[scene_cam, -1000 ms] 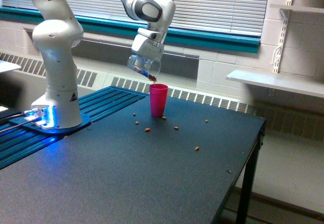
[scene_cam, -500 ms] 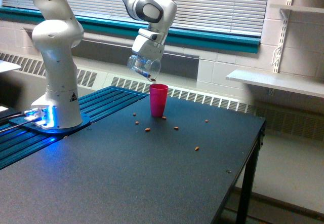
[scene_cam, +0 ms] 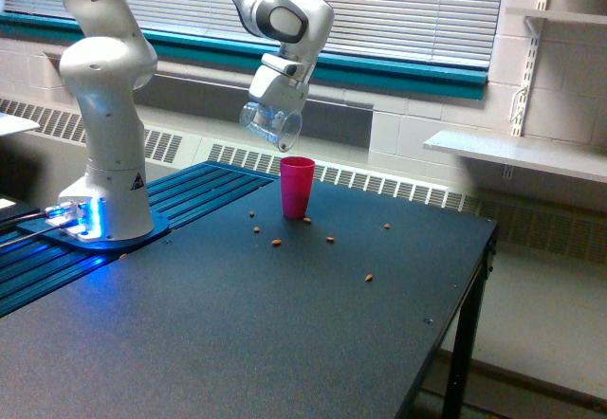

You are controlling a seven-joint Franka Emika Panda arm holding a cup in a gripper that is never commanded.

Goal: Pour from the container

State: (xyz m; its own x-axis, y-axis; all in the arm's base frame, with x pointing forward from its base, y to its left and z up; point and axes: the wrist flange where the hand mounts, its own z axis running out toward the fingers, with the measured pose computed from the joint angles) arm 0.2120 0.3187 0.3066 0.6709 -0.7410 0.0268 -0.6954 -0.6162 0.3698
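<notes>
The gripper (scene_cam: pixel 269 108) grasps the clear container (scene_cam: pixel 269 124), tilted with its rim down toward 4 o'clock — held in the air just above the upright pink cup (scene_cam: pixel 297 187), at its 11 o'clock. Small brown pieces (scene_cam: pixel 276 243) lie scattered on the dark table (scene_cam: pixel 237 334) around the cup's base.

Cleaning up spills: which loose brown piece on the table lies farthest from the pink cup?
The small brown piece lying alone toward the exterior view's right, nearest the camera; the others cluster around the opaque pink plastic cup.
</notes>
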